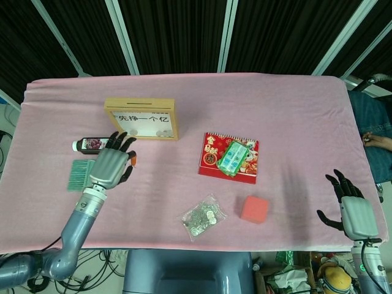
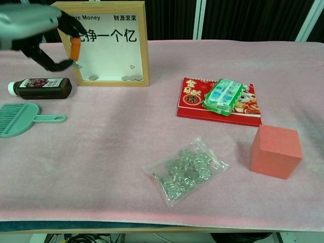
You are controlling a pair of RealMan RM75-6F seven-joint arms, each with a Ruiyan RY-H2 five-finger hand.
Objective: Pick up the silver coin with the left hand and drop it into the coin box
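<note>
Above pink-clothed surface (image 2: 126, 126), beside wooden-framed coin box (image 1: 142, 118), I held left robot hand (image 1: 110, 165) raised, thumb and finger pinched together; small silver coin itself not discernible. Judged coin thin, slippery, best gripped by edges. Right robot hand (image 1: 355, 214) idle, spread.

Fingers (image 2: 75, 46) hang just before the coin box (image 1: 142, 119); bottle (image 1: 95, 145) and brush (image 2: 24, 119) lie below them; bare worktop (image 1: 294, 116) rightward.
</note>
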